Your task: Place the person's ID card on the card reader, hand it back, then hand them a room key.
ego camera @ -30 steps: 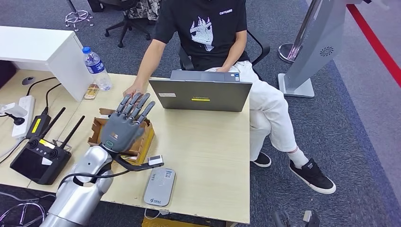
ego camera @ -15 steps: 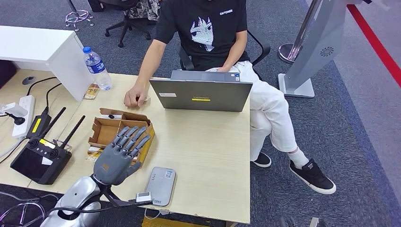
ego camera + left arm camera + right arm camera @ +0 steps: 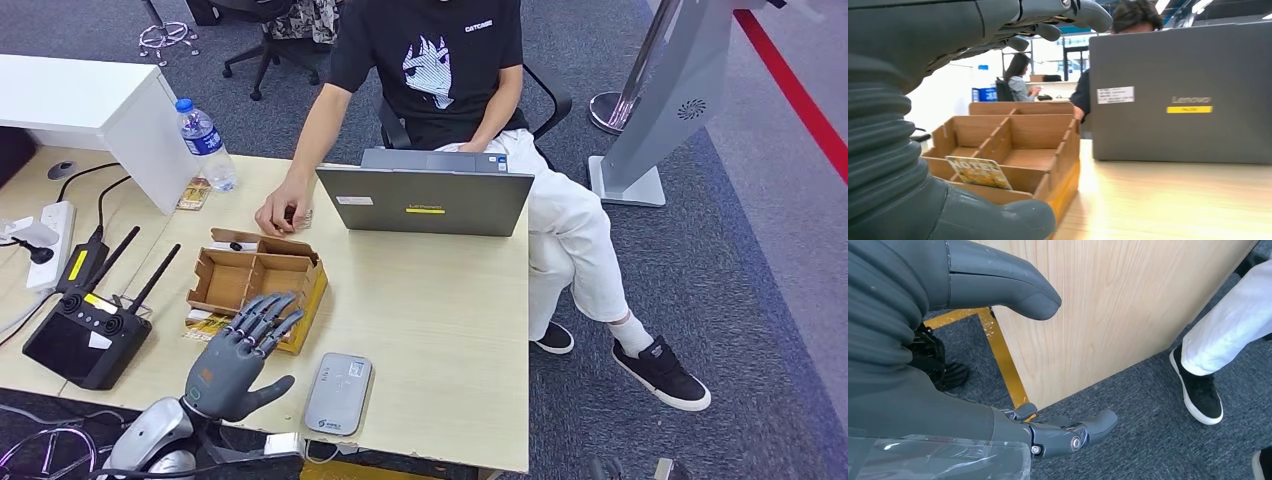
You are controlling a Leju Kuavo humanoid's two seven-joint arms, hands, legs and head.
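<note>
My left hand (image 3: 240,355) hovers open, fingers spread, over the table's near edge, just short of the cardboard box (image 3: 255,280). A room key card printed HOTEL (image 3: 979,171) stands in the box's nearest compartment, close in front of my left hand (image 3: 923,45). The grey card reader (image 3: 338,393) lies flat to the right of that hand with nothing on it. The person's hand (image 3: 283,212) rests on the table beyond the box, with a small pale card at its fingers. My right hand (image 3: 908,340) hangs open beside the table's wooden side, holding nothing.
A grey laptop (image 3: 423,200) stands open at the far edge in front of the seated person. A water bottle (image 3: 205,145) is at the far left. A black controller with antennas (image 3: 85,335) and a power strip (image 3: 55,235) lie left of the box.
My left hand has drawn back from over the box near the person's hand to the table's near edge. The person's hand has moved a little toward the box, keeping the pale card.
</note>
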